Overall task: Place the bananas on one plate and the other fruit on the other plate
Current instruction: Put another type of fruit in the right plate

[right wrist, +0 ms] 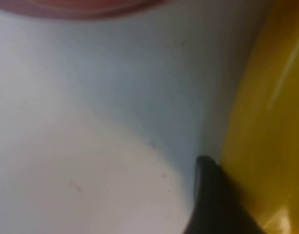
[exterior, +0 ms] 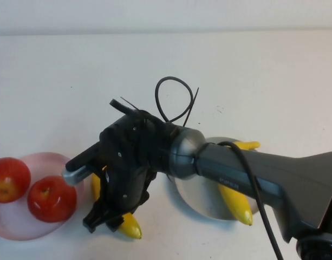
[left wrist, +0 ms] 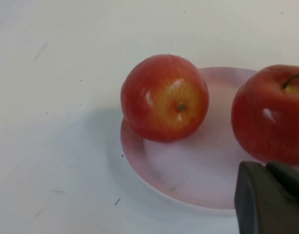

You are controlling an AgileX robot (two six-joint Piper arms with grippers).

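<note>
White worktop (exterior: 252, 70) fills the high view, meeting a pale wall at 12 o'clock. At 8 o'clock sits the pale pink plate (exterior: 25, 230), carrying two red apples: one (exterior: 8, 179) on its outer rim and one (exterior: 51, 198) nearer the centre. At 4 o'clock the grey-blue plate (exterior: 201, 197) holds one banana (exterior: 235, 203), lying across it with a tip past the rim. The second banana (exterior: 129, 226) lies on the bare worktop between the two plates, mostly hidden beneath the right tool (exterior: 109, 216). That tool reaches in from 4 o'clock and points down over this banana; the right wrist view shows a dark finger (right wrist: 215, 200) touching the yellow skin, jaws apart and astride the fruit, grip not confirmed. The left tool (left wrist: 273, 197) appears only in its own wrist view, hovering just beside the pink plate and apples, fingers together and empty.
</note>
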